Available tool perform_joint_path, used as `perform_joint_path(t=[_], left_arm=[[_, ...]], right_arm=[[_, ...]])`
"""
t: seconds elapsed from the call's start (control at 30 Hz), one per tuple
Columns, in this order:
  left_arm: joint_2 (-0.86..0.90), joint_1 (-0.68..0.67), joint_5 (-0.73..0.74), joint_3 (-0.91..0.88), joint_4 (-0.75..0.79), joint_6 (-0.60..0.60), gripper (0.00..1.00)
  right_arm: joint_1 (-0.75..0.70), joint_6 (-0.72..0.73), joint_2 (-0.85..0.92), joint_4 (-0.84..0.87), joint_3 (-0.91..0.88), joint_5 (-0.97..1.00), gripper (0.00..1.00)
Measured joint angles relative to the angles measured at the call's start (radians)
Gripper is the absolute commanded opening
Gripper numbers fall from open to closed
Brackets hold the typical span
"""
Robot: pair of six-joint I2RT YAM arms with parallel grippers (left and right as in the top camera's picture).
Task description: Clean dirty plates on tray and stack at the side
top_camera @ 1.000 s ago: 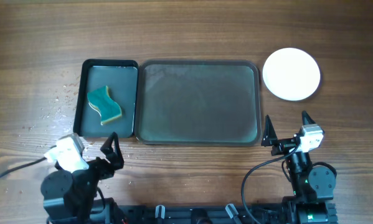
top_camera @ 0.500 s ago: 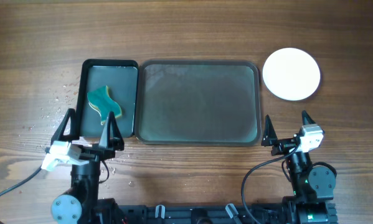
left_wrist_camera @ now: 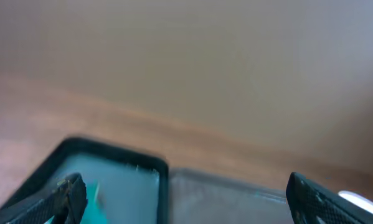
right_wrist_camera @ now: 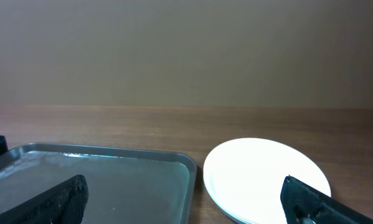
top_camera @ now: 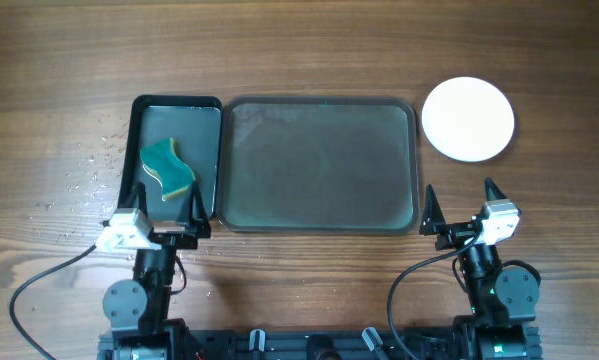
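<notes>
The large grey-green tray [top_camera: 319,210] lies mid-table with no plates on it; it also shows in the right wrist view [right_wrist_camera: 99,180] and blurred in the left wrist view [left_wrist_camera: 236,199]. The white plates [top_camera: 467,119] sit as one round stack on the wood right of the tray, also in the right wrist view [right_wrist_camera: 264,177]. My left gripper [top_camera: 164,205] is open and empty at the front edge of the narrower tray. My right gripper [top_camera: 460,208] is open and empty in front of the large tray's right corner and the plates.
A narrower dark tray [top_camera: 149,125] holds a teal and yellow sponge [top_camera: 167,168] left of the large tray; it also shows in the left wrist view [left_wrist_camera: 111,180]. Water droplets [top_camera: 97,165] speckle the wood to its left. Cables trail at the table's front edge.
My left arm has swung round from the front left and now points straight at the narrower tray, a little further right. The right arm, plates and trays have not moved.
</notes>
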Motion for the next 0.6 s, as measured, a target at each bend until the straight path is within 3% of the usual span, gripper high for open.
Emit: perform_joint_path(t=[0.1, 0.6], left_arm=[[0.0, 0.0, -0.001, -0.003, -0.111, 0.026, 1.0], [0.002, 0.0, -0.001, -0.003, -0.111, 0.367, 1.0]], right_arm=[[0.0, 0.0, 0.0, 0.0, 0.0, 0.0, 1.0], [0.0, 0.0, 0.0, 0.0, 0.0, 0.0, 1.0]])
